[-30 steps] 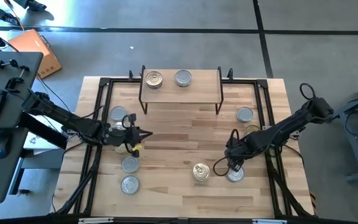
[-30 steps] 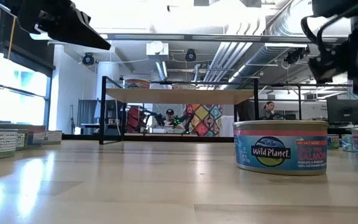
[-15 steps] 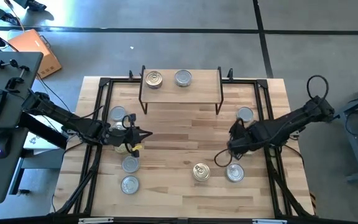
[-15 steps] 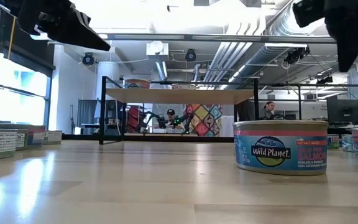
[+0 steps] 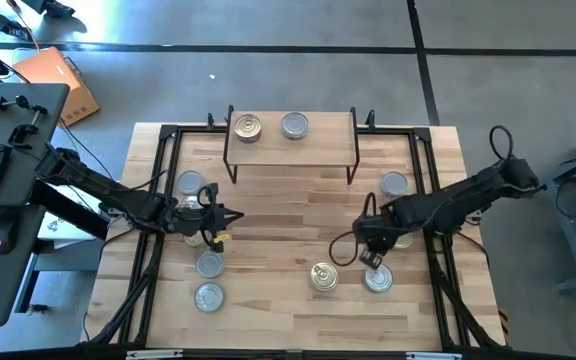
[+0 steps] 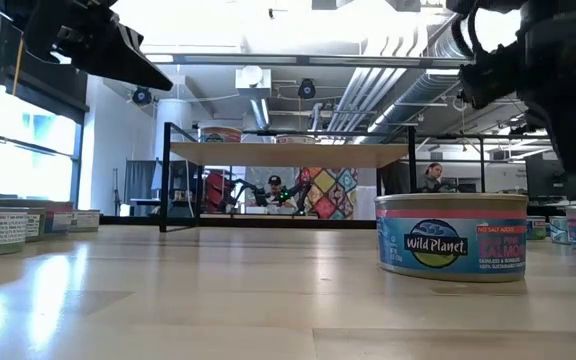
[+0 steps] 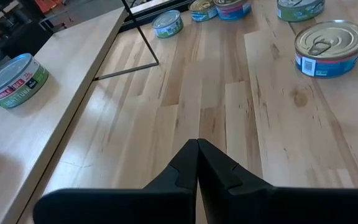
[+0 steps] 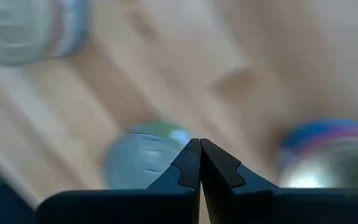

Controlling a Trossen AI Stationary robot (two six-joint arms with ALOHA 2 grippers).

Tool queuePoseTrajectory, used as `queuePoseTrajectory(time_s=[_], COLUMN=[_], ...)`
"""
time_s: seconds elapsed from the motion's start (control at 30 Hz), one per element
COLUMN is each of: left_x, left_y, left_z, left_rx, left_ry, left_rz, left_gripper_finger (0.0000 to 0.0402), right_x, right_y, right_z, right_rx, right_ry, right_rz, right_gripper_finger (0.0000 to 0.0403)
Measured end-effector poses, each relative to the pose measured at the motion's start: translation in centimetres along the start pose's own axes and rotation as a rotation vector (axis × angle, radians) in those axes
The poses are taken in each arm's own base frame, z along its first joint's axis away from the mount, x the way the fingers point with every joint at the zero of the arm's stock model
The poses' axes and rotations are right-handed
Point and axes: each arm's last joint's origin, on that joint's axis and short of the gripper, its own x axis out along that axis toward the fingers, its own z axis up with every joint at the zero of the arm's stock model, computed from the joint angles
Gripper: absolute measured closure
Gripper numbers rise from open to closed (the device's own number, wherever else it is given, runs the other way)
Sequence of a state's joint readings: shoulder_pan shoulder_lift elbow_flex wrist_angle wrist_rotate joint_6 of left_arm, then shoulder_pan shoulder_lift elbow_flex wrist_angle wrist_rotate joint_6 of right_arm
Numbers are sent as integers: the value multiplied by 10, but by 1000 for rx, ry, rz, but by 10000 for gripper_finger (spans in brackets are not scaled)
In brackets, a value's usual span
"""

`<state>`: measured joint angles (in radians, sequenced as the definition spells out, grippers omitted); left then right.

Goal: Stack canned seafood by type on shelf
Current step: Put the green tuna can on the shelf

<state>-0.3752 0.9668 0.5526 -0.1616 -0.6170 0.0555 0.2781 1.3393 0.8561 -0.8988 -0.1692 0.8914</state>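
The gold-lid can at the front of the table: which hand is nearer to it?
Right. The right hand hovers just beside the gold-lid can, toward the right edge. The left hand is farther off, over the table's left half.

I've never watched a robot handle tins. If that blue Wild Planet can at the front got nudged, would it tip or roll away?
Probably neither. The Wild Planet can stands flat on its base and is much wider than tall, so a nudge would likely slide it across the smooth wooden table. Its rigid metal wall should not dent easily. The glossy label might be a little slippery for a pincer.
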Motion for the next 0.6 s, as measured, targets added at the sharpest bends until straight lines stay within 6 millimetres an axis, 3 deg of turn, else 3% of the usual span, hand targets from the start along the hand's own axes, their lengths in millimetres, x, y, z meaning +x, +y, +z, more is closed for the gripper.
queuePoseTrajectory(time_s=[0.27, 0.47, 0.6], left_x=[0, 0, 0], left_y=[0, 0, 0], left_z=[0, 0, 0], left_rx=[-1, -4, -4], left_ry=[0, -1, -2], left_rz=[0, 0, 0], left_gripper_finger=[401, 401, 401], right_x=[11, 25, 44], right_y=[36, 47, 49], right_z=[-23, -42, -41], right_rx=[-119, -123, -137], right_ry=[-21, 39, 69], right_rz=[217, 185, 111], right_gripper_finger=[403, 403, 403])
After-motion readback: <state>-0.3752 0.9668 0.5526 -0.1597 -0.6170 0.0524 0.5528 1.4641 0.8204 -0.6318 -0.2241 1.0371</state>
